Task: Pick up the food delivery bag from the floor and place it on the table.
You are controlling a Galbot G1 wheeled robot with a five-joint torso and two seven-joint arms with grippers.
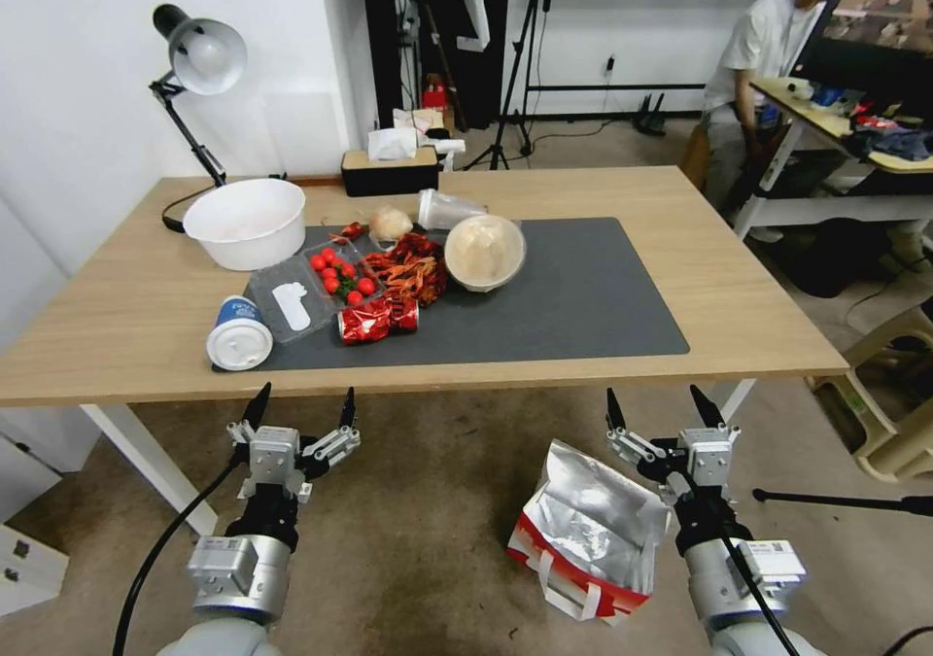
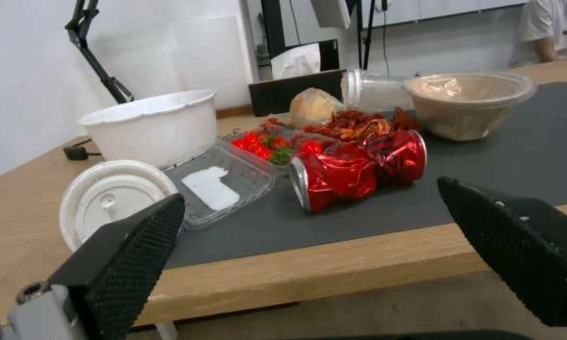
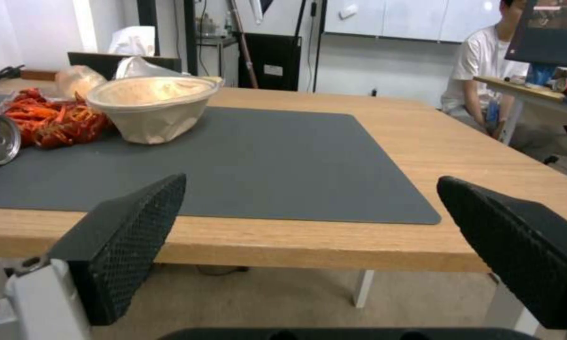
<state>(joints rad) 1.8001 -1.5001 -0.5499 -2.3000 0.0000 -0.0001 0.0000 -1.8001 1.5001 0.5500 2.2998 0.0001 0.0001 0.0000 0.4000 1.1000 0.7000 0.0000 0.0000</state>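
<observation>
You will find the food delivery bag (image 1: 591, 532), a large white paper bag with a red bottom band, silver foil lining and white strap handles, resting on the stained beige-brown floor (image 1: 418, 530) in front of the wide light-wood table (image 1: 768, 316), on the robot's right side. It leans, with its open foil mouth turned up and toward the table edge. Your right gripper (image 1: 661, 401) is the nearer one: it is raised at about the height of the table's front edge, fingers spread wide and holding nothing, with the bag below and slightly to the robot's left of them, its upper rim close by the gripper body in the head view. Your left gripper (image 1: 301, 398) hangs at a similar height well apart from the bag, likewise wide open and empty. Judge the reach as downward and inward for the right arm. The dark grey rectangular mat (image 1: 593, 296) is bare on its right half; food clutter occupies its left.
</observation>
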